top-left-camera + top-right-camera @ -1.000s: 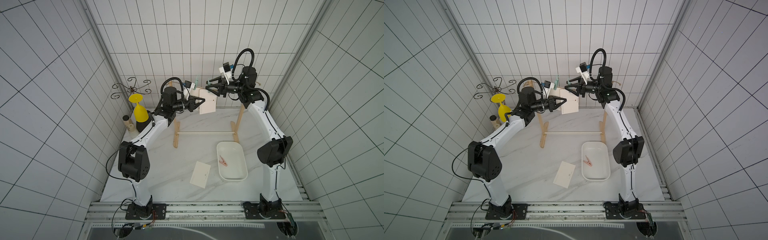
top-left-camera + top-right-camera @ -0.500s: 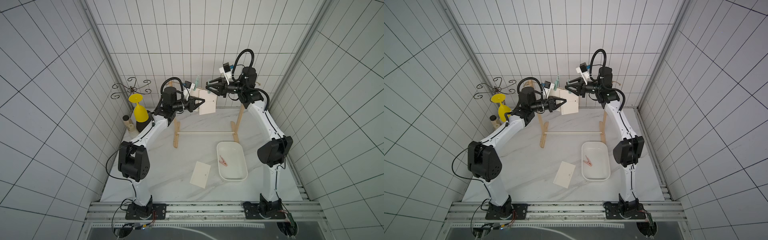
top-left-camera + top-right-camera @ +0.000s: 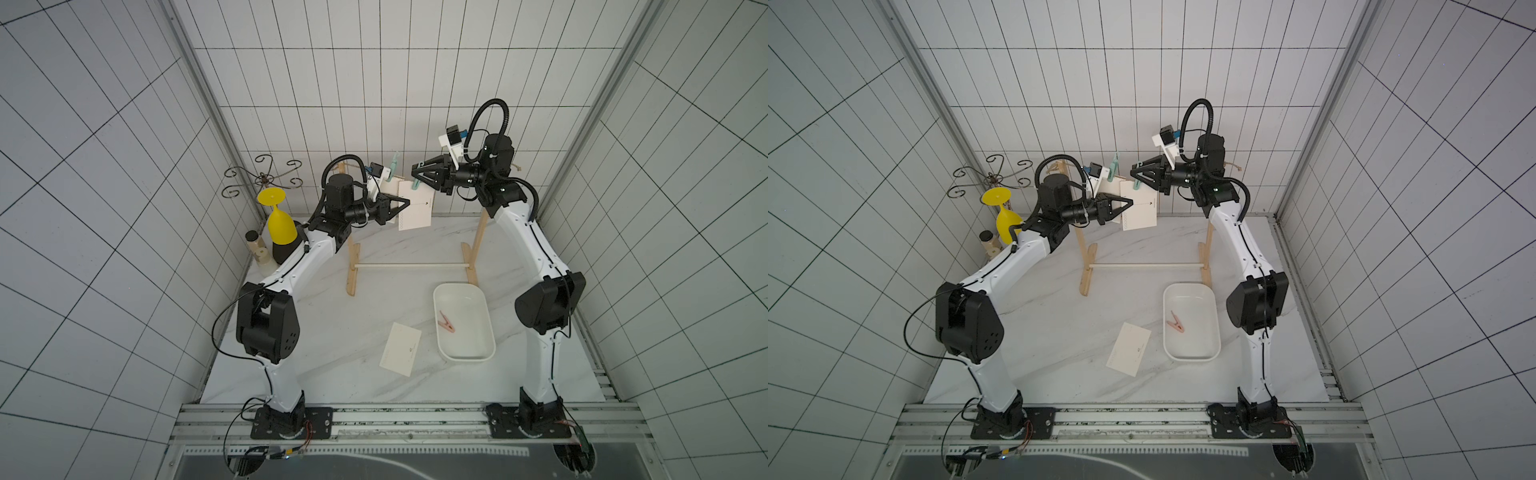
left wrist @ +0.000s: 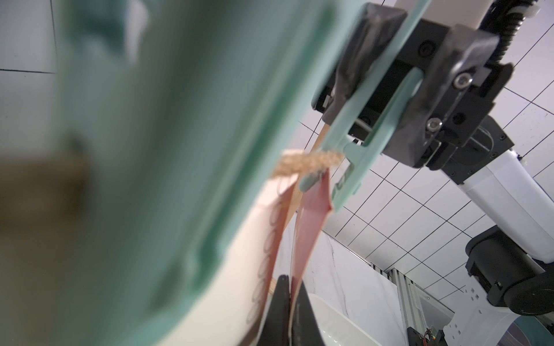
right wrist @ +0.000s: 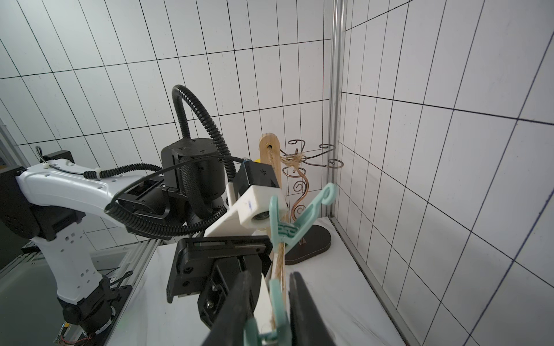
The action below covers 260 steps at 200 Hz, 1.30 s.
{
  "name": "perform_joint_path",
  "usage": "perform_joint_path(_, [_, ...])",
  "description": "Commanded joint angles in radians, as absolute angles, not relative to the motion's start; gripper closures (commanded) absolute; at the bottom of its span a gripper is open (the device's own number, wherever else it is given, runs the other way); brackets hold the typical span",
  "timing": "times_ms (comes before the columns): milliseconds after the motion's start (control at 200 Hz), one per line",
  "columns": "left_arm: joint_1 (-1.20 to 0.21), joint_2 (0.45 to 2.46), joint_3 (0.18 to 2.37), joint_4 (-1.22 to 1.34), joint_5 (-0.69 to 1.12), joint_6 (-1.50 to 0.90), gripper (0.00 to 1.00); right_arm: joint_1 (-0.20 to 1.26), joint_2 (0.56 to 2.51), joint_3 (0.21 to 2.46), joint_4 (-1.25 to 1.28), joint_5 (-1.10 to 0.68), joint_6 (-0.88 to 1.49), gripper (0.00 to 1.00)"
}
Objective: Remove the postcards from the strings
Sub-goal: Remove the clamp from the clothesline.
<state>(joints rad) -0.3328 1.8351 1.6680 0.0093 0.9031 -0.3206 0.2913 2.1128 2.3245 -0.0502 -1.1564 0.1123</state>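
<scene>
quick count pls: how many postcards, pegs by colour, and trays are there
postcards: 3 (2 hanging, 1 flat on the table)
teal pegs: 2
pink pegs: 1
white trays: 1
total: 7

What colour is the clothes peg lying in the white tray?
Salmon pink. The peg in the tray shows best in a top view.
</scene>
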Motion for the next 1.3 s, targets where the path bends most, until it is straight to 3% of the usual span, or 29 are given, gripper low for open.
perform_joint_path(0, [-0.333, 1.839, 1.69, 0.014, 0.898, -0.313, 1.0, 0.287, 2.073, 2.271, -0.048, -1.199, 0.124, 1.0])
perform_joint_path(435, [-0.367, 1.775, 1.598, -0.026, 0.835, -0.247, 1.0, 0.281, 1.939, 2.061, 0.311, -1.003, 0.241, 1.0])
perform_joint_path(760, [-0.385, 1.707, 1.496, 0.018, 0.785, -0.248, 1.0, 0.238, 1.907, 1.931, 0.759, -0.971, 0.535, 1.0])
perform_joint_path(1135, [-0.385, 1.587, 1.338, 0.122, 0.729, -0.301, 1.0, 0.209, 1.849, 1.834, 0.926, -0.976, 0.651, 1.0])
perform_joint_path(1295, [-0.384, 1.482, 1.203, 0.199, 0.709, -0.376, 1.0, 0.209, 1.712, 1.644, 1.002, -0.989, 0.683, 1.0])
